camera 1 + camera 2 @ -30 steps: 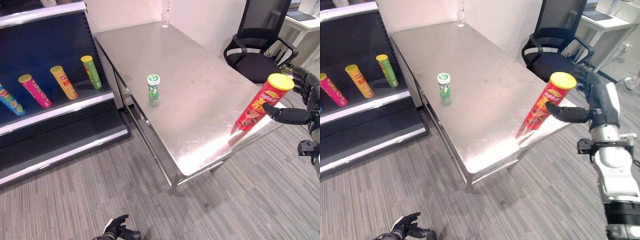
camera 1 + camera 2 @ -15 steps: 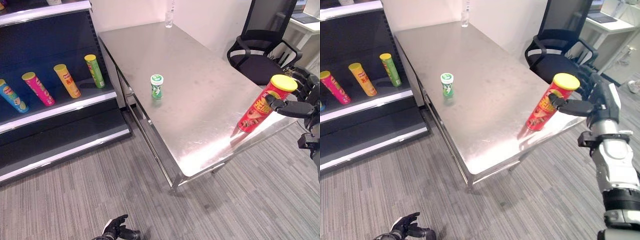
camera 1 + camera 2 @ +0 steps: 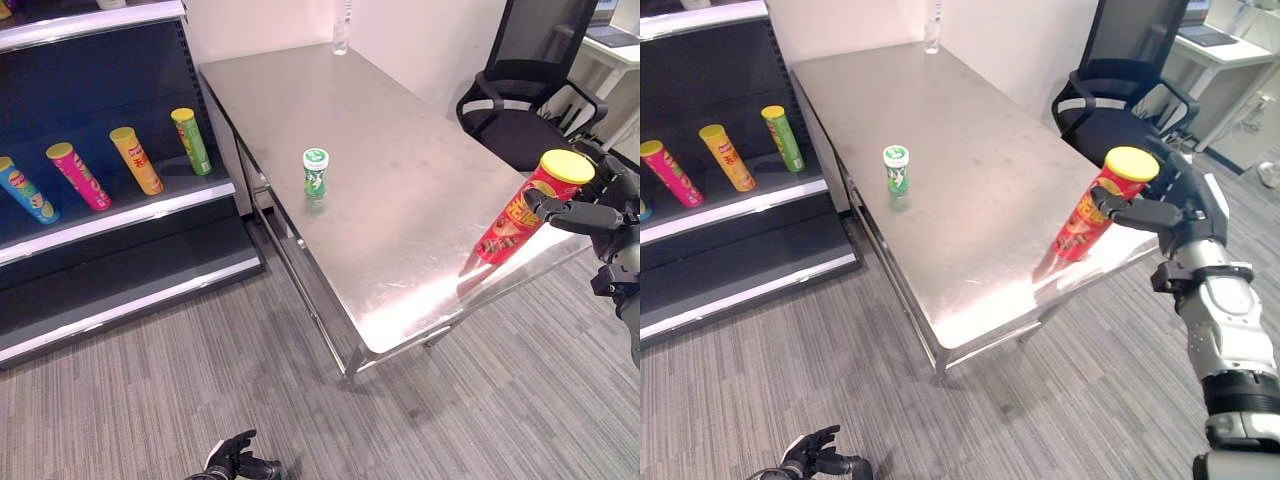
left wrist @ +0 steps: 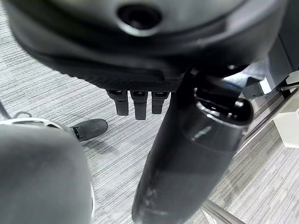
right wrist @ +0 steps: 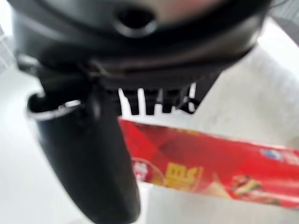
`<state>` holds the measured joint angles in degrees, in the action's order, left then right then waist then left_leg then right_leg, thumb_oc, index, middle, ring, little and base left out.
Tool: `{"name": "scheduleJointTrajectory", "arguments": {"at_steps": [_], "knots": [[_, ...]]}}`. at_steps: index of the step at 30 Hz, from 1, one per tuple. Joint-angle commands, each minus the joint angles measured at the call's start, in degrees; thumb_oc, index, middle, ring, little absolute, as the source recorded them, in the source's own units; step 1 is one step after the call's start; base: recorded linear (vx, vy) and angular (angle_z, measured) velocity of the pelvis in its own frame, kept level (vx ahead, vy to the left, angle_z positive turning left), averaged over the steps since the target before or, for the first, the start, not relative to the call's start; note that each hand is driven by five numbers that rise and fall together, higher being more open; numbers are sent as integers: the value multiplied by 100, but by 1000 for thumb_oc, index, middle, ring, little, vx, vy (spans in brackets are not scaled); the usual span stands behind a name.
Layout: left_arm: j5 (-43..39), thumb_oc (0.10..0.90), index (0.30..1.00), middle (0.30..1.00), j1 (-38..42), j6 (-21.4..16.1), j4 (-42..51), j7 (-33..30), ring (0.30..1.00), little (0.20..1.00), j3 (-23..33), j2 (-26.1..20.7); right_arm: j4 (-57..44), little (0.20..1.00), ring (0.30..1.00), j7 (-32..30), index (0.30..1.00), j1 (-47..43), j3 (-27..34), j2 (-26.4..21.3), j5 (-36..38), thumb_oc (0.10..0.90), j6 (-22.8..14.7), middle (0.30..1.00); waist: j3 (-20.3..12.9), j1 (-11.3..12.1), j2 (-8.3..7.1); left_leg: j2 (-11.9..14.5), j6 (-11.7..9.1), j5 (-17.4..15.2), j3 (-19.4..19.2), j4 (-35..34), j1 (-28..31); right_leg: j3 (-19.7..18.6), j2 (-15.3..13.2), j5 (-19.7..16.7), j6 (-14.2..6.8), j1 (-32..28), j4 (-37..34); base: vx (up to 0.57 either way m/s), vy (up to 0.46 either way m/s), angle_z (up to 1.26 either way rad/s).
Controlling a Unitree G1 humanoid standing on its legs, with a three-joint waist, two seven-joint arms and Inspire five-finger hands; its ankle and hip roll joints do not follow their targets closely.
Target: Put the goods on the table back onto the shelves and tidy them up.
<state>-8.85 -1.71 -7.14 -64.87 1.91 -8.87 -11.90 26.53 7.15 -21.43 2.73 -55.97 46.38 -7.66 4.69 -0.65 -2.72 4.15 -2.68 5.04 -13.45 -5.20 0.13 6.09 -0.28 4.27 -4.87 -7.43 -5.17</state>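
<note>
The right robot hand (image 3: 1170,205) has thumb and fingers open round the upright red can (image 3: 1095,205) at the desk's (image 3: 400,180) near right edge. That loose, high hold could let it slip and topple.

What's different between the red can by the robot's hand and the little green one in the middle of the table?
The red can is tall and upright, with the right hand open round its top; the green can is short, upright and stands free. The red can has a yellow lid and sits near the table edge; the green can has a green-and-white lid. Both are round cans.
</note>
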Motion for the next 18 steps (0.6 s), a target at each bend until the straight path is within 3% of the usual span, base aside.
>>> {"name": "scheduleJointTrajectory", "arguments": {"at_steps": [1, 18], "knots": [[49, 800, 900, 900, 90, -194, -151, 64, 900, 900, -338, -131, -119, 900, 900, 19, 900, -766, 357, -820, 269, 800, -451, 900, -340, 348, -251, 77, -500, -765, -258, 20, 539, 204, -167, 213, -797, 368, 386, 0, 0, 0], [-19, 800, 900, 900, 100, -214, -156, 93, 900, 900, -378, -149, 79, 900, 900, 206, 900, -1268, -291, -1118, 179, 800, -281, 900, -313, 401, -306, 70, -506, -738, -234, 20, 506, 237, -173, 188, -811, 382, 383, 0, 0, 0]]}}
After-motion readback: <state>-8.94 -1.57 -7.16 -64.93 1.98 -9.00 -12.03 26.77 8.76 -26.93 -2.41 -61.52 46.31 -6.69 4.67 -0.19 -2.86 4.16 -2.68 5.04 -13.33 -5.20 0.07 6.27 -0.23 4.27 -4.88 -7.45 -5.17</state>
